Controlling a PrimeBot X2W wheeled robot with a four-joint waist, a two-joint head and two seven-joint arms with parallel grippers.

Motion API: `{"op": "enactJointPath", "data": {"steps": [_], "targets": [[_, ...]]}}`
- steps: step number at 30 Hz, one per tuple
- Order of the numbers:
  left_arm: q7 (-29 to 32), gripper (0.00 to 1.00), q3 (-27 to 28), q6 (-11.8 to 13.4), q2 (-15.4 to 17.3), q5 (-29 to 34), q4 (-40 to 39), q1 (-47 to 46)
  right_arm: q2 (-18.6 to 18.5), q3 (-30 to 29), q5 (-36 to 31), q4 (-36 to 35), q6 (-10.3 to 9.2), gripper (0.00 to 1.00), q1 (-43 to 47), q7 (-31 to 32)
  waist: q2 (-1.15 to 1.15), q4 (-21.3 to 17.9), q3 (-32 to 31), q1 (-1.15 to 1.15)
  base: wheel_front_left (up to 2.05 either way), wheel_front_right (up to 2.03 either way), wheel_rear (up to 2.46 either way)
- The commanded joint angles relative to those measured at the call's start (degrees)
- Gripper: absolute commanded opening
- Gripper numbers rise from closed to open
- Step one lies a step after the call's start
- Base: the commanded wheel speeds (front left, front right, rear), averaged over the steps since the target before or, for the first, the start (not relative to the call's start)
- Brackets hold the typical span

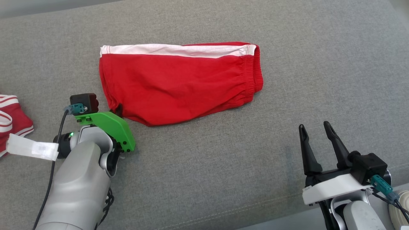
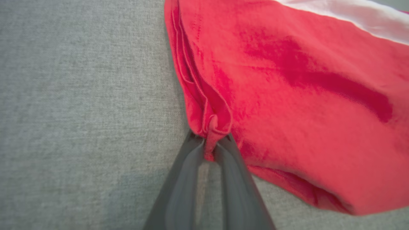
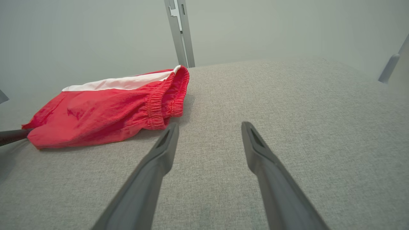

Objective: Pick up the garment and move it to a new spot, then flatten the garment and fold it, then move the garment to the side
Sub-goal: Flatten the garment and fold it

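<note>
Left wrist view: your left gripper (image 2: 209, 145) has its jaws pinched narrow on a hem corner of the red garment (image 2: 287, 95), which lies flat in the middle of the bench (image 1: 223, 179). Right gripper (image 1: 314, 129) sits near, off the cloth, jaws wide and empty. Looks like the grasp for a move or fold. Next: open the left gripper and let go of the hem corner.

1 red-and-white garment (image 1: 179, 83), 1 striped red cloth (image 1: 14, 119), 1 grey cushion (image 1: 223, 166), 2 left fingers (image 2: 179, 191), 2 right fingers (image 1: 307, 150).
</note>
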Motion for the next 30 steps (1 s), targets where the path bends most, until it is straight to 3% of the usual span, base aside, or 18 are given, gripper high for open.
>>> {"op": "enactJointPath", "data": {"steps": [1, 9, 25, 26, 27, 30], "targets": [[0.41, 0.0, -0.46, 0.21, -0.79, -0.2, 1.13, 2.46, -0.04, 0.19, -0.36, 0.11, -0.06, 1.0, -0.6, -0.27, 0.0, -0.09, -0.11, 0.0, 0.0, 0.0, 0.0], [-2.71, 0.0, 0.98, 2.03, 0.16, -1.36, 1.33, 1.87, -0.04, 0.62, -0.56, 0.41, -0.06, 1.0, -0.53, -0.05, 0.0, 0.2, -1.01, 0.0, 0.0, 0.0, 0.0], [-6.2, 0.0, 2.71, 1.76, -2.14, -5.77, -1.64, 12.59, -0.04, -0.15, -1.92, 0.09, -0.06, 1.0, 2.67, 2.19, 0.0, 3.67, -7.97, 0.0, 0.0, 0.0, 0.0], [-7.21, 0.45, 2.63, 1.89, -2.04, -5.44, -2.31, 12.74, -0.04, 0.05, -1.95, 0.01, -0.06, 1.0, 2.72, 2.39, 0.0, 3.81, -8.16, 0.0, 0.0, 0.0, 0.0], [-8.21, 1.0, 2.46, 1.85, -1.95, -5.08, -3.04, 12.99, -0.05, 0.16, -1.96, -0.06, -0.06, 1.0, 2.74, 2.56, 0.0, 3.93, -8.33, 0.0, 0.0, 0.0, 0.0], [-10.84, 1.0, 2.17, 1.99, -1.52, -4.28, -5.12, 13.51, -0.05, 0.4, -1.63, -0.02, -0.06, 1.0, 3.02, 2.6, 0.0, 4.34, -8.89, 0.0, 0.0, 0.0, 0.0]]}}
